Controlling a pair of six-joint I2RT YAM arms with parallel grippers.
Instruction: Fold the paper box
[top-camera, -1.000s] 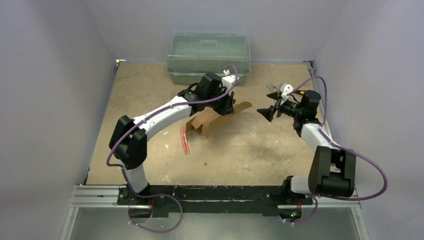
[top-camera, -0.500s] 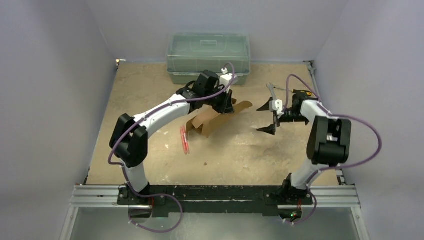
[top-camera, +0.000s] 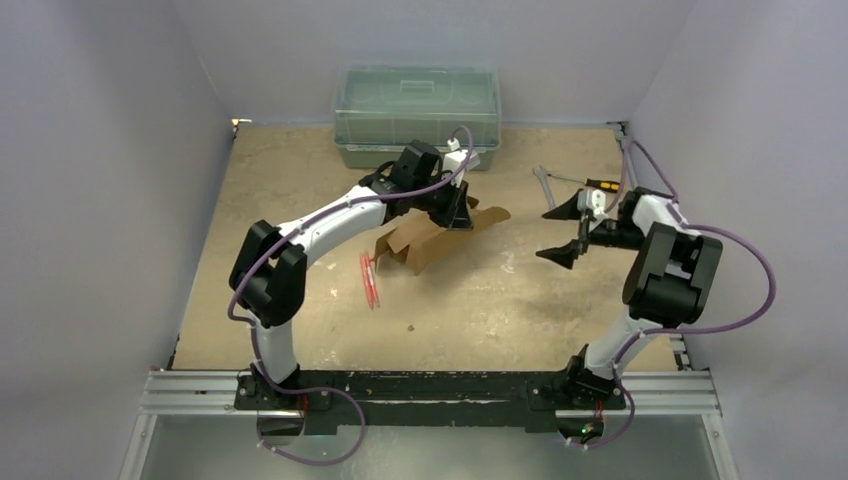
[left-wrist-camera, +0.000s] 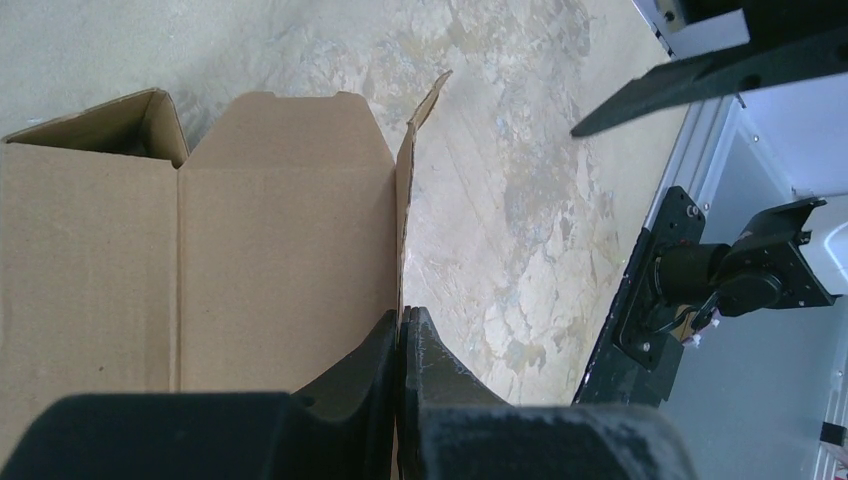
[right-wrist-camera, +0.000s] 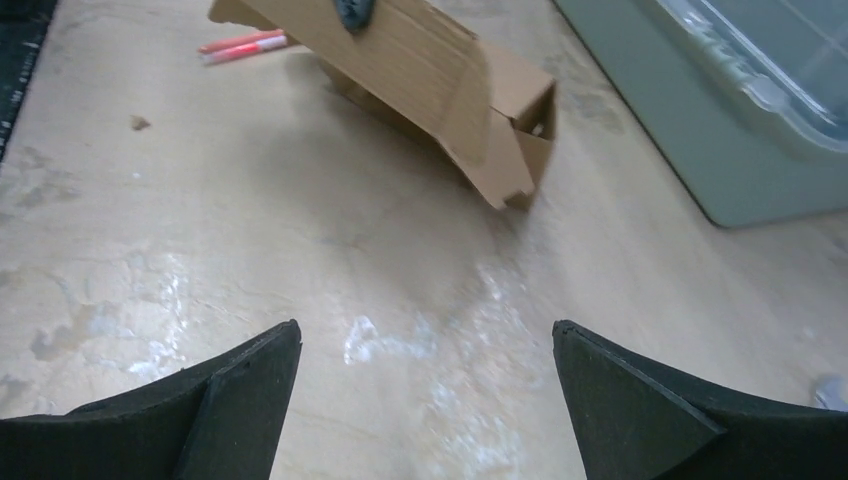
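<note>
1. Your paper box (top-camera: 425, 240) is held partly folded above the tabletop (top-camera: 480, 300), left of the middle and near the front of the green lidded bin (top-camera: 416, 115).
2. Your left claw (left-wrist-camera: 402, 325) is pressed together on the thin edge of one cardboard panel at the box's right end, pinching it.
3. Your right claw (top-camera: 562, 235) hangs well apart to the right, fingers spread wide over bare tabletop, facing the box.
4. A red pen (top-camera: 370, 279) lies just left of the box.
5. A wrench (top-camera: 545, 178) and a screwdriver (top-camera: 600, 184) lie toward the far right.
</note>
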